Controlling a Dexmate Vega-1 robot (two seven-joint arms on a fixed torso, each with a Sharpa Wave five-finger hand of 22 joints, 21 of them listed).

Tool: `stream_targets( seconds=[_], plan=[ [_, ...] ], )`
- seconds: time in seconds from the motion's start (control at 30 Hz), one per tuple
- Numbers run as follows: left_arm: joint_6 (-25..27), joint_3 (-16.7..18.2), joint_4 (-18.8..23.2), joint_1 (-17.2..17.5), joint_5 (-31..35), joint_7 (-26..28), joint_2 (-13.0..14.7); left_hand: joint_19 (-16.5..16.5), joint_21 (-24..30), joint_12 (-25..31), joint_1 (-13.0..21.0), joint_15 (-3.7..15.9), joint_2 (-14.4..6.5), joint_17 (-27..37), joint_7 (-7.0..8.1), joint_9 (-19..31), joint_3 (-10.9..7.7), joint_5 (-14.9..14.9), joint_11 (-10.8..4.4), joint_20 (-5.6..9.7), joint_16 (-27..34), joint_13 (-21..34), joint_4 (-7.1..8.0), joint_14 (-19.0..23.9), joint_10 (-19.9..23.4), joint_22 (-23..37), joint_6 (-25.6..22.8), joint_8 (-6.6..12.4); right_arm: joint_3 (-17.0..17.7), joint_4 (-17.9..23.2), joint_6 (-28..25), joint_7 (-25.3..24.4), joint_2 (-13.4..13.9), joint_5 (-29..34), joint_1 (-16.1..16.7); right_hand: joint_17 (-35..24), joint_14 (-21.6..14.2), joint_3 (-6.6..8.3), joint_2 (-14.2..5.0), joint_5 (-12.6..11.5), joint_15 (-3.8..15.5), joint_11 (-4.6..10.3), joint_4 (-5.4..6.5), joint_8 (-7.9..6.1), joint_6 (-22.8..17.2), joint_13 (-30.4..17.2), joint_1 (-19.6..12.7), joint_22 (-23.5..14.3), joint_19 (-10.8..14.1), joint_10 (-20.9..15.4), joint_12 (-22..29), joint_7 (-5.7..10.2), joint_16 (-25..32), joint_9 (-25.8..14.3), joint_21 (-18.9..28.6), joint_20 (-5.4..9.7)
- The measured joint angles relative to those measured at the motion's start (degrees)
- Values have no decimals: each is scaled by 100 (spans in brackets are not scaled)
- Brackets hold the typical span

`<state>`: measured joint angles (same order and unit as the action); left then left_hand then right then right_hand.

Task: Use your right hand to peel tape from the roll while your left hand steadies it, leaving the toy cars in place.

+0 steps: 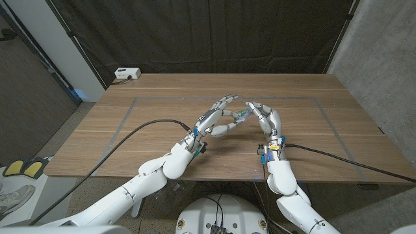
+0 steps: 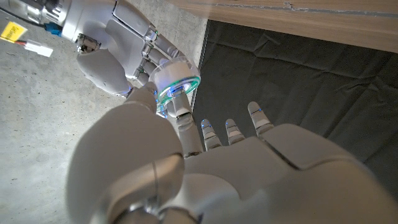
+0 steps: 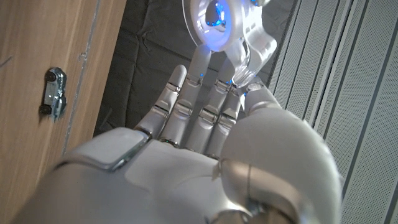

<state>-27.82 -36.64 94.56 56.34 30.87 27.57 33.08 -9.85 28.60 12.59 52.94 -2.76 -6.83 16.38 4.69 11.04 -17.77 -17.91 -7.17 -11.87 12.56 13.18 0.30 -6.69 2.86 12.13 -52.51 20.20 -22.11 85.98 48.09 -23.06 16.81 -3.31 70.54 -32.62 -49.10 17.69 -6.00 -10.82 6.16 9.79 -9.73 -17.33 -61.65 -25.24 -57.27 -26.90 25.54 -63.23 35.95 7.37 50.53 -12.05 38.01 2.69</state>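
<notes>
You had the clear, blue-lit tape roll (image 1: 240,116) up off the wooden table (image 1: 130,130), left hand (image 1: 214,117) gripping it, right hand (image 1: 265,119) pinching its edge — peel slowly, left steady.

Toy car (image 3: 53,93) on table (image 1: 162,91) — beside right robot hand (image 1: 266,120).

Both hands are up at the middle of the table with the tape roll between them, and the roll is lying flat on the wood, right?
Not quite. Both hands are at mid-table with the tape roll between them, but it is lifted off the wood: the left wrist view shows it held in the air between the left hand and right hand fingertips.
</notes>
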Motion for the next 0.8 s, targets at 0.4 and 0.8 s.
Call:
stream_targets(
  seconds=[0.4, 0.8],
  plan=[
    [112, -122, 250, -109, 820, 257, 249, 0, 0, 0, 22, 0, -22, 0, 0, -12, 25, 7, -41, 0, 0, 0, 24, -62, -85, 0, 0, 20, 210, 72, 27, -372, -282, 404, 213, -396, -59, -300, 99, -75, 18, 20, 100, -6, -320, -355, -203, -163, -8, -227, 181, -48, 232, 66, 331, -5],
    [248, -269, 393, -303, 1599, 483, 522, 0, -22, 0, 23, 41, -21, 25, 0, -27, 25, -20, -70, 0, 0, 0, 24, -103, -115, 28, 0, 17, 307, 103, -26, -637, -473, 687, 248, -747, -58, -507, 207, -242, 17, 86, 160, 97, -562, -625, -307, -273, -125, -314, 260, 32, 357, 102, 528, -4]
  ],
)
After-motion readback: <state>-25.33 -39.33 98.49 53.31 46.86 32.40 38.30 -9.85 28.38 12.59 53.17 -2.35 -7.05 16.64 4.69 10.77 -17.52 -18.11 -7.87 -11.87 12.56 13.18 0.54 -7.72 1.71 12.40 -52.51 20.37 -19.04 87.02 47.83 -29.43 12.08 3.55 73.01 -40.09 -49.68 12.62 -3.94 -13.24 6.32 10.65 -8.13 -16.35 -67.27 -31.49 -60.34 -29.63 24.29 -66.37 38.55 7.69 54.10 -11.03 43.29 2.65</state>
